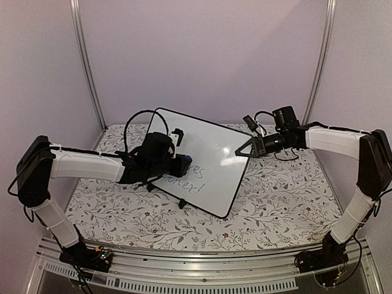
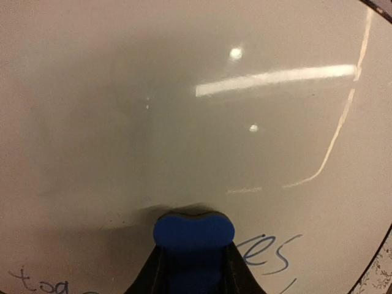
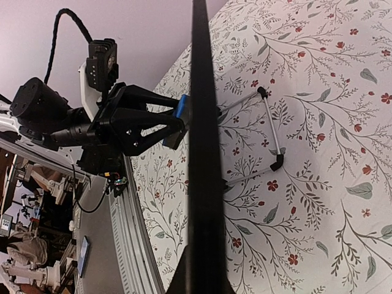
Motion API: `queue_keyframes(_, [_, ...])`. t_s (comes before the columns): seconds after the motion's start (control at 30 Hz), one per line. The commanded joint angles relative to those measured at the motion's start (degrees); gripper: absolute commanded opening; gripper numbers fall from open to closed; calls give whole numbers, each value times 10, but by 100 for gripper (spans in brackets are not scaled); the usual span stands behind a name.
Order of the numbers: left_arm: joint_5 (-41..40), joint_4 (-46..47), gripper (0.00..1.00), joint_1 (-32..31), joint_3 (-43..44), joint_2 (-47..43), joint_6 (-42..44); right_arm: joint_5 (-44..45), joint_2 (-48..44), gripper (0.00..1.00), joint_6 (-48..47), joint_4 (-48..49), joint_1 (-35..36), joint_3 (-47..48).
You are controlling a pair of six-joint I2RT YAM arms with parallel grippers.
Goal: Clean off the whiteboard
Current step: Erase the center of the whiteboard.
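Note:
The whiteboard (image 1: 208,142) stands tilted at mid-table, with grey-blue handwriting (image 1: 193,177) on its lower part. My left gripper (image 1: 179,164) is shut on a small blue eraser (image 2: 193,231), whose face presses against the whiteboard (image 2: 184,110) just above the writing (image 2: 269,254). My right gripper (image 1: 240,150) is shut on the board's right edge. In the right wrist view the whiteboard (image 3: 202,122) shows edge-on as a black strip that runs down between my right gripper's (image 3: 205,278) fingers. The left gripper (image 3: 144,125) and the eraser (image 3: 180,108) are on its left side.
A floral cloth (image 1: 275,196) covers the table. The board's thin metal stand (image 3: 272,131) with black feet rests on the cloth behind it. An aluminium rail (image 1: 202,269) runs along the near edge, and pale walls close in the back and sides.

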Motion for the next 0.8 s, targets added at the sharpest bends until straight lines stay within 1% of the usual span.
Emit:
queue_keyframes(0.0, [1,-5,0,8,-12,6,14,-23,32,0,-34,-52,54,-12])
queue_keyframes(0.27, [13,-1,0,-27,-96,-2,-40,-23,36,0,-34,-51,54,-9])
queue_keyframes(0.4, [9,2,0,-37,-115,-5,-57,-23,38,0,-34,-52,56,-6])
queue_keyframes(0.57, [-11,1,0,-36,-87,2,-31,-23,40,0,-34,-54,57,-2])
queue_keyframes(0.77, [-6,3,0,-1,-21,15,-2,-21,38,0,-34,-54,58,-8])
